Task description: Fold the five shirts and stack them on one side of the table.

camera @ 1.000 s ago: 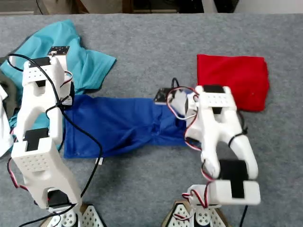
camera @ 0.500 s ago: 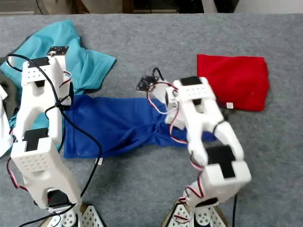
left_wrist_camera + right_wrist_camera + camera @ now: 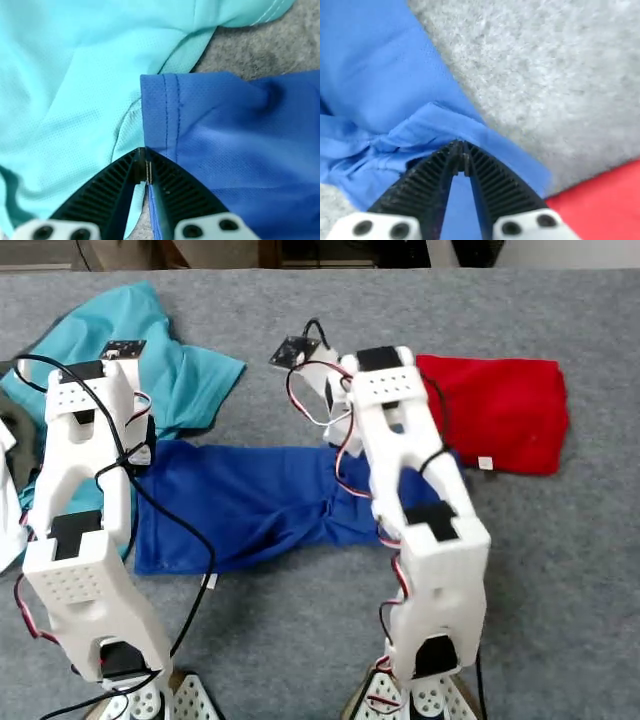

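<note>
Grey felt worktop [image 3: 560, 570] runs under both arms, with the room's clutter just past its far edge.

From here I see my left arm [image 3: 85, 470] stretched from its base at the near edge up along the left edge, wrist bent down over the blue shirt's left end. The left fingers [image 3: 117, 181] are pressed together, just over the stitched hem of the blue shirt [image 3: 250, 505] where it lies against the teal shirt [image 3: 185, 375].

My right arm [image 3: 410, 470] reaches from the near edge almost straight out toward the far edge, wrist over the blue shirt's right end, just beside the red shirt [image 3: 500, 410]. The right fingers [image 3: 431, 175] are closed on a raised fold of blue cloth.

Bare worktop lies along the far edge between teal and red, and across the near right corner.

I count one blue shirt spread across the middle, one teal shirt crumpled at the far left corner, one red shirt folded toward the far right, plus a dark cloth [image 3: 15, 435] and a white cloth [image 3: 8, 530] at the left edge.
</note>
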### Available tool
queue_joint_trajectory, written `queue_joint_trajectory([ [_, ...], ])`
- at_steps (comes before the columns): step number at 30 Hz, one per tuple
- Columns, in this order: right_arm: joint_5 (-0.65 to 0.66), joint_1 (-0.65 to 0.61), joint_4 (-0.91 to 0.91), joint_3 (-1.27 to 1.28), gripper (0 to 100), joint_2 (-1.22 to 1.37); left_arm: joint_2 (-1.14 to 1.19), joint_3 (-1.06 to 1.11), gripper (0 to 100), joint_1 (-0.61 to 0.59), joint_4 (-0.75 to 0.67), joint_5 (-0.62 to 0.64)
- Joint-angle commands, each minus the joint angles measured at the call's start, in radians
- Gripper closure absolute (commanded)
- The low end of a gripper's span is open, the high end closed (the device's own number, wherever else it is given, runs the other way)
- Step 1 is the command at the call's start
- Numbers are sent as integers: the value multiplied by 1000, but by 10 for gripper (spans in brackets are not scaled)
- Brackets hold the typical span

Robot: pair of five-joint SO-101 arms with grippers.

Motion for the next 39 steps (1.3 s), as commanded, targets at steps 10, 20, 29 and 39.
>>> queue_joint_trajectory([
  [10, -6, 8, 321, -180, 997, -266, -174, -26, 982, -83, 74, -49],
  [20, -14, 1, 21, 381, 997, -375, -328, 219, 981, -37, -103, -41],
  [29, -147, -31, -307, 503, 997, -219, -179, 252, 981, -46, -135, 25],
  [39, -258, 84, 14, 269, 997, -378, -173, 236, 981, -164, -132, -40],
])
